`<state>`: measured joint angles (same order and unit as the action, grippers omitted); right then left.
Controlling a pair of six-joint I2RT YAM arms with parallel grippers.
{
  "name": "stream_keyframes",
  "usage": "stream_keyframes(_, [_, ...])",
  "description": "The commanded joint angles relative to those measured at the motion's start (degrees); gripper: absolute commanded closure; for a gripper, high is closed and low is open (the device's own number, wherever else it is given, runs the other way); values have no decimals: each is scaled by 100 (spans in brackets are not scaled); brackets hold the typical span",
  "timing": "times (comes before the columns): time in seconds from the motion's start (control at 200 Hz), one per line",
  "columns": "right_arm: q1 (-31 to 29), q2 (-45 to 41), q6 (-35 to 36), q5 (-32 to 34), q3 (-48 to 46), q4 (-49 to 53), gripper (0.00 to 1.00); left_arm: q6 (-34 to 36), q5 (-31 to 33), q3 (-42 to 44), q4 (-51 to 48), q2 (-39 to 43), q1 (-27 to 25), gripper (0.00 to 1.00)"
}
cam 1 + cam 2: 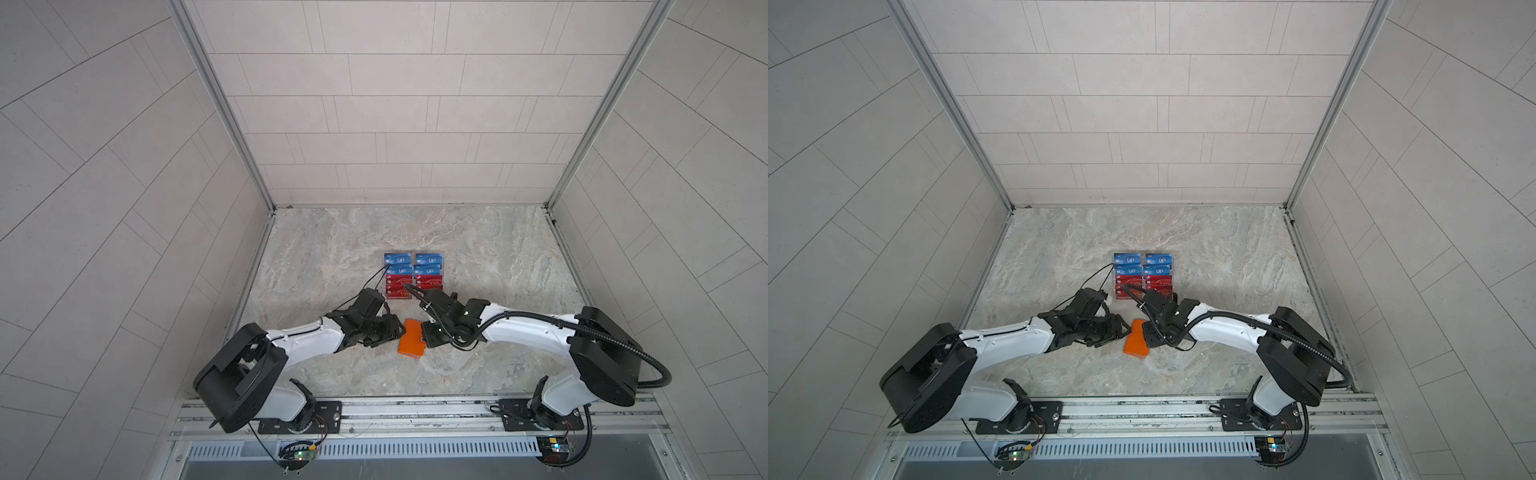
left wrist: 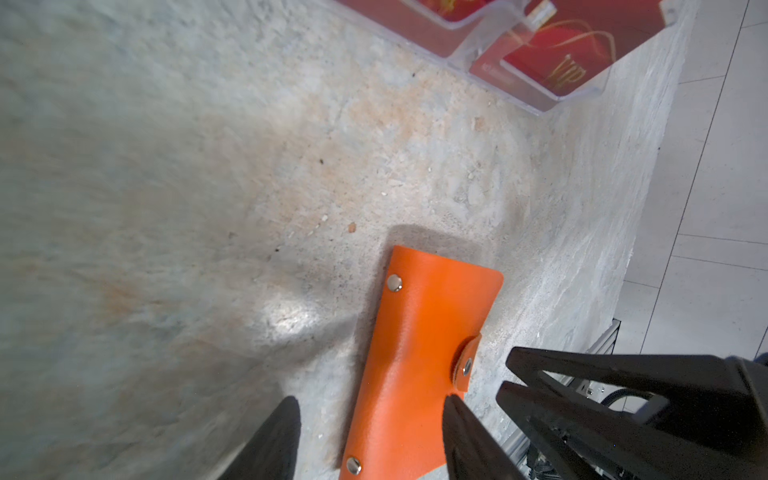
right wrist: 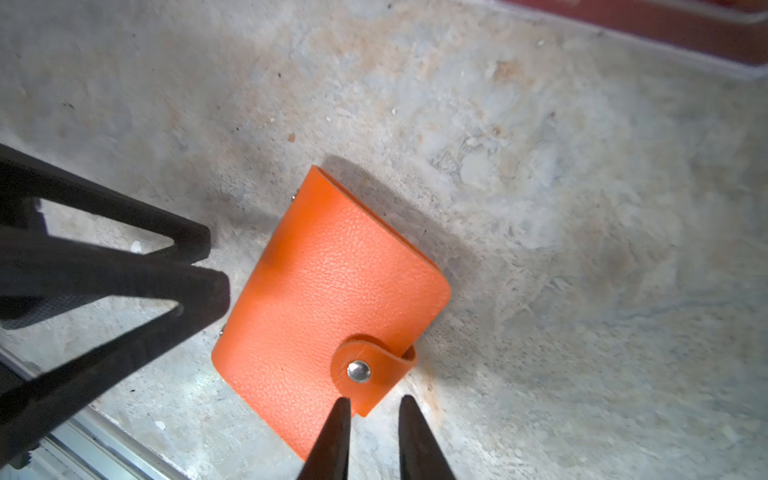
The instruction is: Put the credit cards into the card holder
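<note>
In both top views the shut card holder is seen flat on the table between the left gripper and right gripper, with the credit cards racked behind. In the left wrist view the left gripper is spread, unclamped, over the holder's riveted edge, likely to steady it. In the right wrist view the right gripper is held narrowly parted and empty at the snap tab, presumably to unsnap it.

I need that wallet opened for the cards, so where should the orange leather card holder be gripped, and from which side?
Probably the orange strap tab with the metal snap, from the edge it wraps round, where the right gripper sits. The orange leather card holder lies flat and shut on the marble table, so its faces give no pinch; the tab's loop stands clear there.
</note>
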<state>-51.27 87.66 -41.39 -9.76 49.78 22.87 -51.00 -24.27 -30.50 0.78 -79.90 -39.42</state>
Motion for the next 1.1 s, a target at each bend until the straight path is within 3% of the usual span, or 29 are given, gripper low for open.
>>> stream_keyframes(0.0, [-7, -18, -264, 66, -100, 20, 75, 330, -18, -287, -379, -103, -31, 41])
stream_keyframes(0.19, [-15, 269, -484, -363, -127, -290, 75, 927, -59, -798, -1030, -225, -15, 41])
stream_keyframes(0.395, [51, 329, -424, -212, -247, -333, 70, 1155, -194, -946, -1232, -466, 0, 43])
stream_keyframes(0.526, [215, 560, -256, -339, -240, -500, 68, 970, -78, -739, -1030, -405, 11, 44])
stream_keyframes(0.801, [345, 1019, 80, -558, 51, -565, 77, 369, -247, -186, -250, -297, 7, 44])
stream_keyframes(0.951, [345, 1185, 239, -507, 125, -503, 80, 53, 25, 69, 70, -111, 39, 43])
stream_keyframes(1.091, [345, 1286, 446, -277, 102, -479, 80, -97, -127, 150, 331, -302, 75, 43])
